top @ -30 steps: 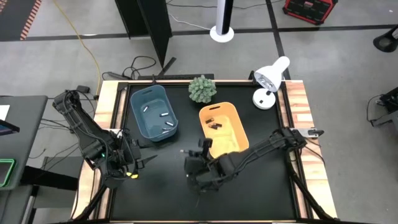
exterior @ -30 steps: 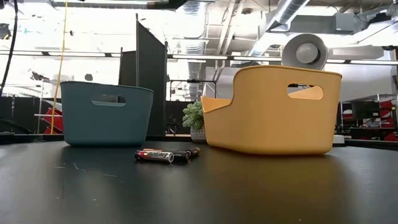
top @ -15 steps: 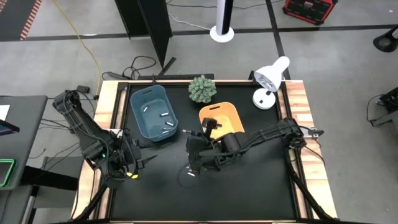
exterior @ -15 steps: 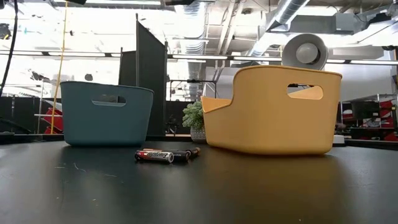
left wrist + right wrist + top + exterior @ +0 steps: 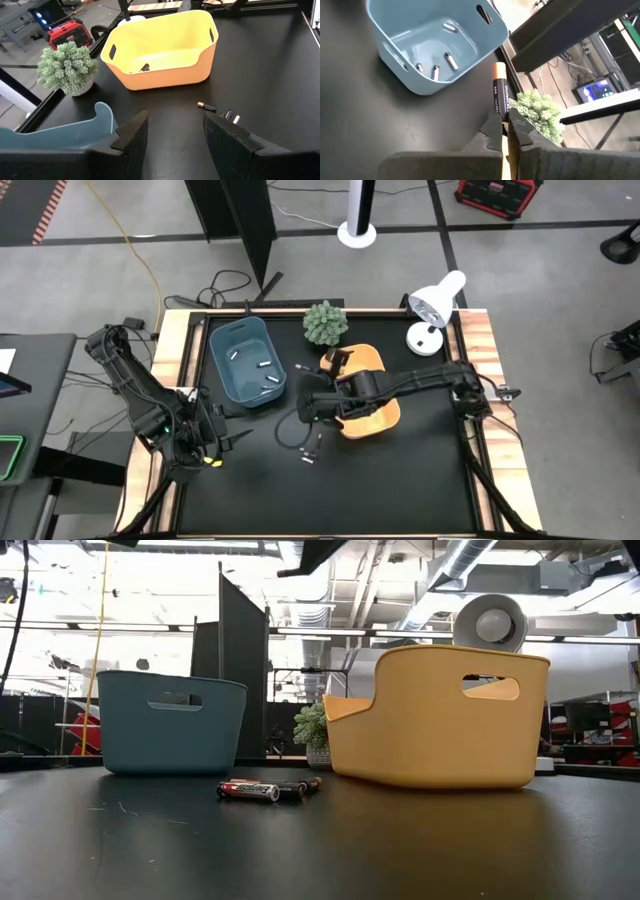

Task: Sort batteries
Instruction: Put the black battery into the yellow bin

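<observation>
My right gripper hangs above the table between the blue bin and the yellow bin, shut on a black battery with a copper end. Pale batteries lie in the blue bin; dark ones lie in the yellow bin. A few loose batteries lie on the black table in front of the bins, also seen as batteries and batteries. My left gripper waits open at the table's left side, holding nothing. My right gripper pinches the battery's black end between its two fingertips. The battery lies along the fingers and sticks out past them, copper end foremost. It is lifted clear of the table, with the fingers slanting down toward the blue bin.
A small potted plant stands at the far edge behind the bins, and a white desk lamp at the far right corner. Wooden rails border the black tabletop.
My right gripper, shut on the battery, has risen and swung from the near middle of the table toward the far edge, ending between the two bins. The loose batteries it had covered in the high view now show on the table.
</observation>
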